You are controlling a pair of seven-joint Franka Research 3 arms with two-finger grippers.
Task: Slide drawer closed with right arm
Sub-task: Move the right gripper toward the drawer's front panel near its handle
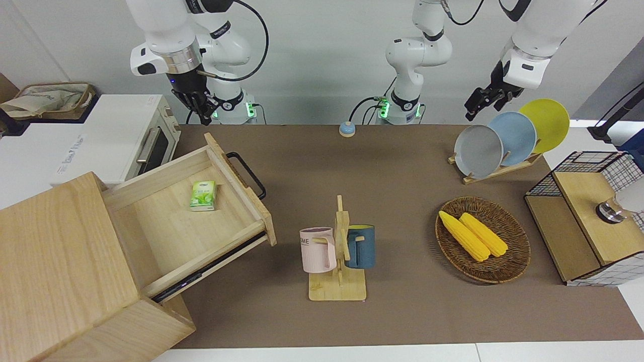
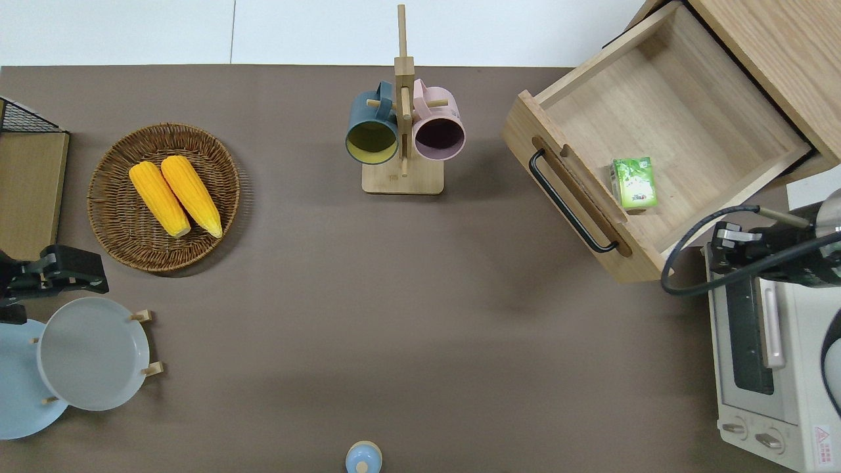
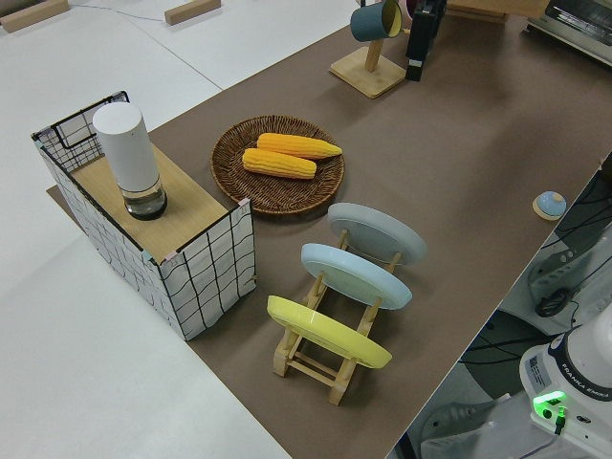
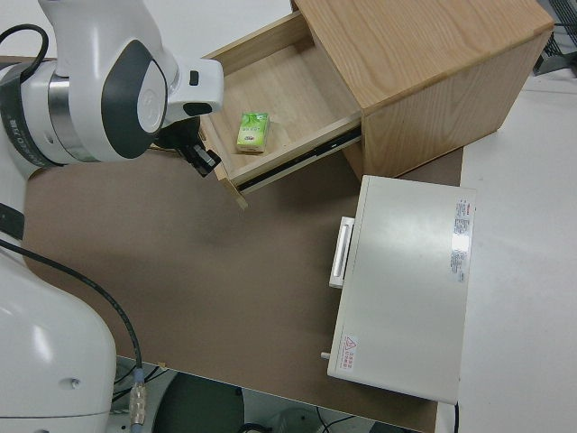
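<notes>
The drawer (image 2: 663, 138) is pulled well out of the pale wooden cabinet (image 1: 60, 271), toward the right arm's end of the table, with its black loop handle (image 2: 570, 200) facing the open mat. A small green packet (image 2: 634, 182) is left lying inside, close to the front panel, so a gentle push is probably wanted or it'll get knocked about.

The right gripper (image 1: 201, 106) is held up in the air, and in the overhead view it's placed over the corner of the white oven (image 2: 765, 355), just beside the drawer's nearest corner. Nothing is touched by it yet. Its fingers are shut together, tbh. It looks like it's being brought round toward the drawer front, since that flat panel or the handle is what would have to be pressed to send the drawer back along its rails.

The drawer is set at an angle to the table edge, so the push would need to be lined up with the slide direction, otherwise it may bind.

The left arm is parked, and its gripper (image 2: 62, 270) is holding nothing.
</notes>
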